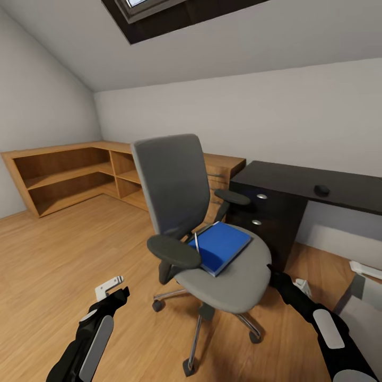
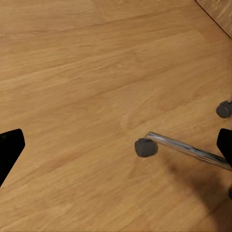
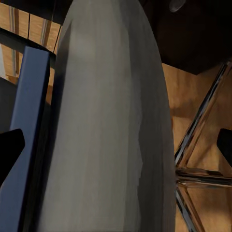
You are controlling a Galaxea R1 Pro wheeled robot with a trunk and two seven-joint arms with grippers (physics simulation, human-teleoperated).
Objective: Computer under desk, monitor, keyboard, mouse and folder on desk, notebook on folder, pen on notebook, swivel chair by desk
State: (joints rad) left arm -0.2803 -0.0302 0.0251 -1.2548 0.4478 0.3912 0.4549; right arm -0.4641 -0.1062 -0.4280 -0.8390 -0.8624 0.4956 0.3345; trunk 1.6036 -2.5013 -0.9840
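— Standing near the middle of the bedroom, the swivel chair (image 1: pixel 212 228) has its grey back turned toward the wall and its seat toward the robot. Where does the folder lie?

— The folder (image 1: pixel 222 246) lies flat on the chair's seat, blue cover up, partly tucked behind the near armrest. A thin pale stick rests on its left edge — possibly the pen (image 1: pixel 196 242), too slim to confirm. A notebook cannot be made out.

— And the desk?

— The desk (image 1: pixel 297 178) stands just behind and to the right of the chair, black top, drawer unit facing the seat. The mouse (image 1: pixel 321 189) sits alone on the top, well apart from the chair. A low wooden shelf unit (image 1: pixel 69 175) runs along the far walls to the left.

— State of the left gripper?

— The left gripper (image 1: pixel 114 287) hangs low over bare wood floor (image 1: pixel 58 254), left of the chair's star base. In the left wrist view its two dark fingertips (image 2: pixel 10 147) sit at opposite edges, spread wide, nothing between them but floor and one castor leg.

— The right?

— The right gripper (image 3: pixel 116 147) is hard up against the seat's front edge, visible beside it in the head view. In the right wrist view the fingertips are likewise set wide apart, gripping nothing — the seat rim and the folder's edge lie ahead of them.
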